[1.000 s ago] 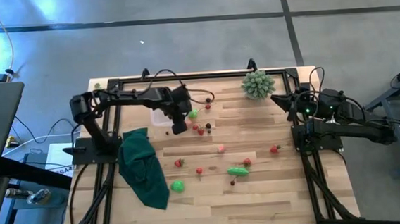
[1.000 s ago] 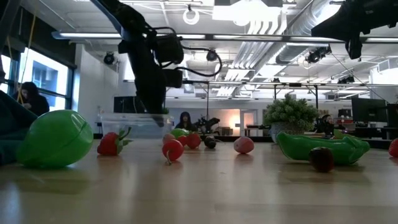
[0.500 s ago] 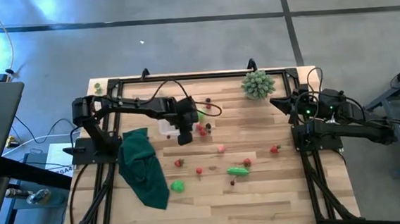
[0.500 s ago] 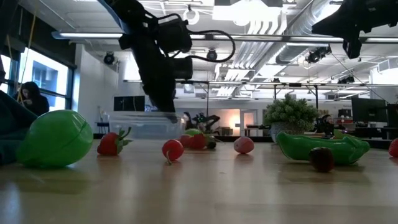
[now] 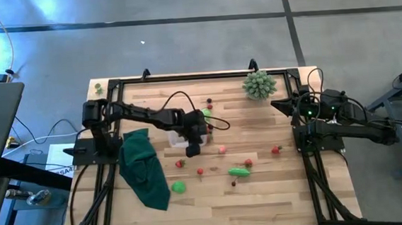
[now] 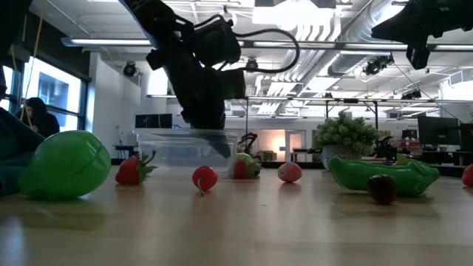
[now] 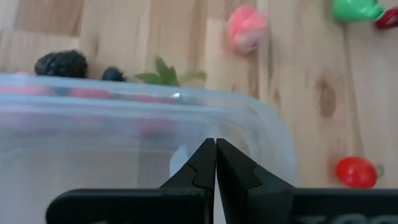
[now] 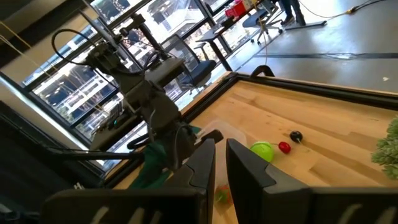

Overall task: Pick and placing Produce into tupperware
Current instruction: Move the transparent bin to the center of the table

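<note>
Left gripper (image 5: pixel 191 148): out over the middle of the tabletop (image 5: pixel 264 200), reaching from the left side. Fingers (image 7: pixel 239 175) pinched fully together inside the tupperware (image 5: pixel 176 137), with nothing between them.

Change over the last second: tupperware dragged from the far-left part of the tabletop toward the centre and nearer the front edge, gripper leading. In the low view, now larger and closer, covering more of the scattered pieces behind it.

Tupperware now: upright on the tabletop, around the gripper's fingertips, in among the produce. Red shapes visible through the clear wall in the left wrist view; inside or merely behind, impossible to tell.

Produce: all apparently loose on the wood. Strawberry (image 5: pixel 180 163) just in front of the tupperware, pink piece (image 5: pixel 222 150) near on the right, green pod (image 5: pixel 238 171) and round green piece (image 5: pixel 178 187) farther forward, small red ones dotted between.

Meaning for the task: a repositioning move, probably to shorten the carries. No piece yet picked up. Lifting out of the tupperware and opening needed before any picking by this arm.

Right gripper (image 8: pixel 219 163): parked high at the right edge, fingers a narrow gap apart, holding nothing.
</note>
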